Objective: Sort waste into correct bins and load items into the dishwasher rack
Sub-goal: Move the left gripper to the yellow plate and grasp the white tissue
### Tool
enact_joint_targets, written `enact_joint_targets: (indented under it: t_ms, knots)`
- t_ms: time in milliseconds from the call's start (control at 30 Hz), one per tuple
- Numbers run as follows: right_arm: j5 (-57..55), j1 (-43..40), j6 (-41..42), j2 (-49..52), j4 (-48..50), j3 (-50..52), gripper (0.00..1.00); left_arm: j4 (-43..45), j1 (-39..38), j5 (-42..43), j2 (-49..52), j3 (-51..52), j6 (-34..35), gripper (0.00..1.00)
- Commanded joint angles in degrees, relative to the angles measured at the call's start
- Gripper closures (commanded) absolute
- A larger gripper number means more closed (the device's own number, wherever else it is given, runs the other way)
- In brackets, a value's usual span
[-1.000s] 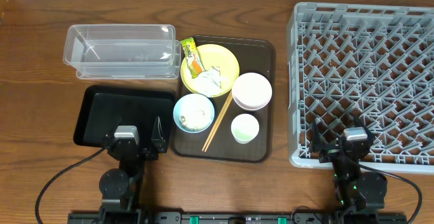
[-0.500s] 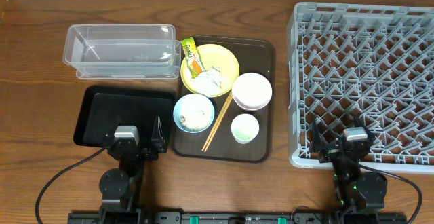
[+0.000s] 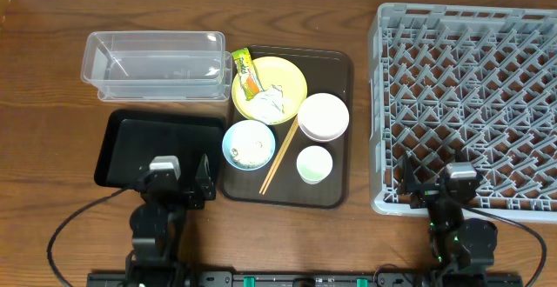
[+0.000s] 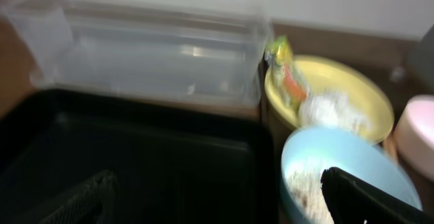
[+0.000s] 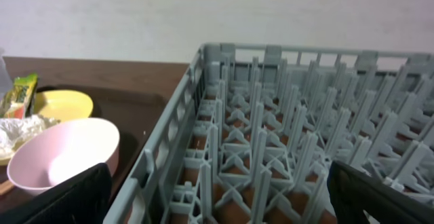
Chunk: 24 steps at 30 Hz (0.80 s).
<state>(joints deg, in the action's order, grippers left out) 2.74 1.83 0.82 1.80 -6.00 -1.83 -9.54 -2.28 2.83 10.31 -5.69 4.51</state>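
The yellow plate (image 3: pixel 283 76) holds the yellow-green wrapper (image 3: pixel 246 72) and the white tissue (image 3: pixel 271 103). The white bowl (image 3: pixel 324 116), the light blue bowl (image 3: pixel 249 143) with rice in it, the white cup (image 3: pixel 314 164) and the chopsticks (image 3: pixel 278 155) lie beside the plate. The clear tub (image 3: pixel 157 65) and the black tray (image 3: pixel 130 143) are at the left, the grey rack (image 3: pixel 470 104) at the right. My left gripper (image 3: pixel 172 183) is open and empty over the black tray's near edge (image 4: pixel 135 156). My right gripper (image 3: pixel 441 187) is open and empty at the rack's near left corner (image 5: pixel 285 136).
A dark brown serving tray (image 3: pixel 339 65) carries all the dishes between the bins and the rack. The left wrist view is blurred and shows the blue bowl (image 4: pixel 339 159) close to my right finger. The table's back edge runs behind the tub.
My left gripper has shifted slightly and turned a little to the right. The right arm and all the objects have not moved.
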Motion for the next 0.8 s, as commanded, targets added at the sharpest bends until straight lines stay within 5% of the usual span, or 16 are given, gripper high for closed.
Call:
enact_joint_targets:
  t_ms: [0, 367, 767]
  knots:
    - [-1.88, -0.04, 1.11, 3.06, -0.7, -4.44, 0.01, -1.57, 0.28, -0.22, 5.84, -6.88, 0.55, 0.02]
    - [-2.45, -0.04, 1.05, 28.72, -7.15, -20.98, 0.01, -19.47, 0.28, 3.02, 34.27, -31.74, 0.5, 0.02]
    - [-0.52, -0.04, 0.63, 55.47, -27.67, -44.85, 0.01, -47.5, 0.28, 8.85, 60.35, -59.8, 0.52, 0.02]
